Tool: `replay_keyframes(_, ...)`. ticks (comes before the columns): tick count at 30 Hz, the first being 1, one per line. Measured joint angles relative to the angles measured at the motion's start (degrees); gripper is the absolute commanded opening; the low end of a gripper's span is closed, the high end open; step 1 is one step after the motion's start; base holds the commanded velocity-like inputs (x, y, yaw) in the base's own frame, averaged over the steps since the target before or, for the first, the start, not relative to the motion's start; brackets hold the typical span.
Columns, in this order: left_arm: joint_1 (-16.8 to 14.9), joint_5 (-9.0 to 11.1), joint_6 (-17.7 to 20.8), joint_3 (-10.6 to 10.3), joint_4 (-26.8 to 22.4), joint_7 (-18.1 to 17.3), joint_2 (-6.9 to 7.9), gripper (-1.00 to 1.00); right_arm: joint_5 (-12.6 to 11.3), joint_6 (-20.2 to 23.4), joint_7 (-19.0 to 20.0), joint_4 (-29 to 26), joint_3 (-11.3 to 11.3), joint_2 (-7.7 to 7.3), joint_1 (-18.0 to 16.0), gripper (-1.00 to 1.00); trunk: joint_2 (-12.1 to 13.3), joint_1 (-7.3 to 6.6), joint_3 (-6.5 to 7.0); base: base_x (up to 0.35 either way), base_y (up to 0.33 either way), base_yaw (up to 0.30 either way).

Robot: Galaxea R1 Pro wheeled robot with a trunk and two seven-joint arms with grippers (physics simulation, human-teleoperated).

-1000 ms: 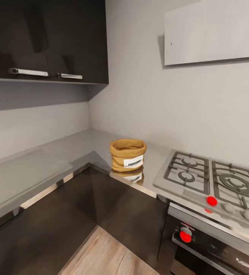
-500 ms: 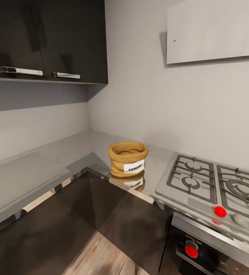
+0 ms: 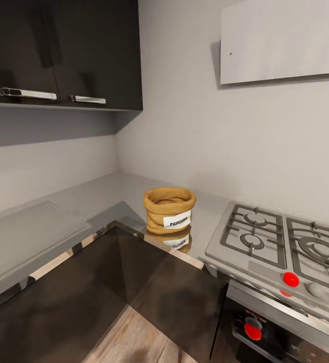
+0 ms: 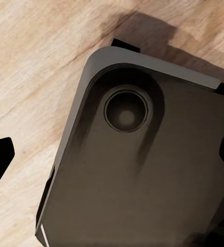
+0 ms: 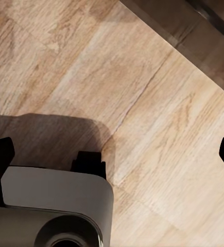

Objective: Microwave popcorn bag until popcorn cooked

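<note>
1. An L-shaped grey countertop (image 3: 109, 189) wraps the corner of a pale-walled kitchen, with dark brown cabinet fronts (image 3: 84, 292) below it and a strip of wood-plank floor (image 3: 139, 338) at their foot.
2. Two dark wall cabinets (image 3: 58, 50) hang above the worktop's left run, each with one silver bar handle (image 3: 25, 93); a pale flat panel (image 3: 285, 40) is mounted on the wall above the hob.
3. A steel gas hob (image 3: 280, 247) with dark grey grates is set into the worktop's right run; two burners show in full, and red knobs mark its front edge, with the dark oven front (image 3: 280, 333) below.
4. One popcorn bag (image 3: 169, 210), tan burlap with a rolled rim and a white label, stands upright on the worktop near its front edge, at the inner corner, just beside the hob's left edge; its reflection shows on the metal.
5. The bag's mouth is open, but what is in it cannot be made out from the head view.
6. The left wrist view shows the robot's grey base (image 4: 142, 170) over the plank floor, with the left gripper (image 4: 114, 164) spread wide, its dark fingertips at opposite edges of the picture.
7. The right wrist view shows the floor, a corner of the base and a cabinet foot, with the right gripper (image 5: 114, 154) likewise wide apart.
</note>
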Motion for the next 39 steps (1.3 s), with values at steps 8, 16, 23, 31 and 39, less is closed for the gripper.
replay_keyframes(8,0.0,0.0,0.01,0.0,-0.04,-0.02,0.06,1.0,0.01,0.04,-0.04,0.0,0.03,0.09,0.0,1.0,1.99,-1.09,0.89,0.0,0.0,0.0)
replay_keyframes(16,0.0,-0.01,0.0,-0.01,-0.04,-0.05,0.15,1.0,0.01,-0.01,-0.09,0.0,0.03,0.17,0.0,1.0,5.2,-2.85,2.33,0.0,0.0,0.0)
replay_keyframes(23,0.0,-0.04,0.0,-0.04,-0.04,-0.05,0.16,1.0,0.0,-0.02,-0.11,0.0,0.03,0.12,0.0,1.0,8.01,-4.39,3.59,0.0,0.0,0.0)
replay_keyframes(31,-0.01,0.0,0.08,-0.01,-0.04,-0.05,0.19,1.0,0.01,-0.02,-0.09,0.0,0.03,0.16,0.0,1.0,11.22,-6.14,5.02,0.0,0.0,0.0)
replay_keyframes(39,-0.02,0.0,0.06,-0.02,-0.04,-0.05,0.22,1.0,0.01,-0.02,-0.09,0.0,0.03,0.12,0.0,1.0,14.43,-7.9,6.46,0.0,0.0,0.0)
